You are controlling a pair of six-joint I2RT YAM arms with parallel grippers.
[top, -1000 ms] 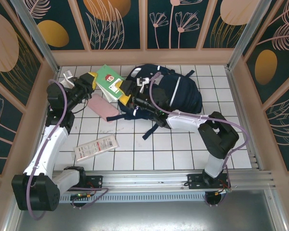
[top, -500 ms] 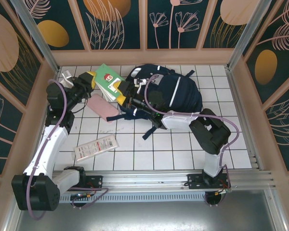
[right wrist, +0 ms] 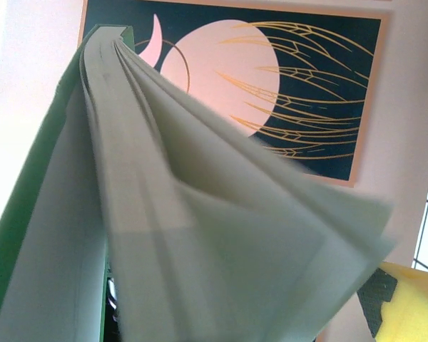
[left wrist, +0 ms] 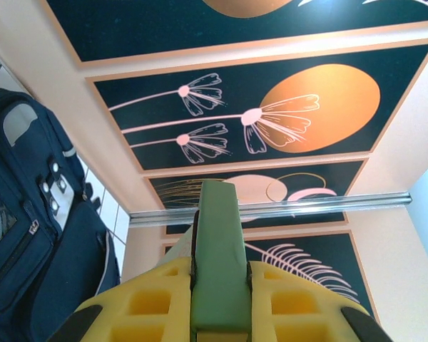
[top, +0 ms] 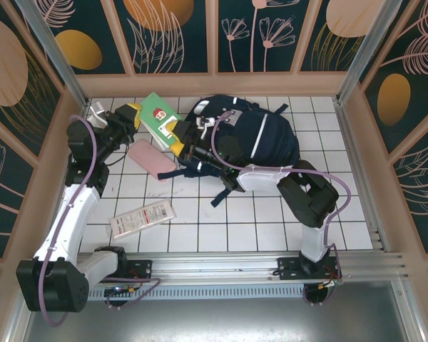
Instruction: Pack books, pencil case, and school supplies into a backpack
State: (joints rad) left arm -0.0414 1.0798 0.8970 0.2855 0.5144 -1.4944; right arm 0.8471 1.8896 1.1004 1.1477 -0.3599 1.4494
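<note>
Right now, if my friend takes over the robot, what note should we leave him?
Left gripper: shut on the green book, held up next to the backpack.
Right gripper: open, right at the book's fanned-out pages.
On the table: the pink pencil case lies just under the book, and the whitish packet lies nearer the arms.
Done: can't tell, because the inside of the backpack is hidden.
Left: the book, pencil case and packet are all outside the backpack.
</note>
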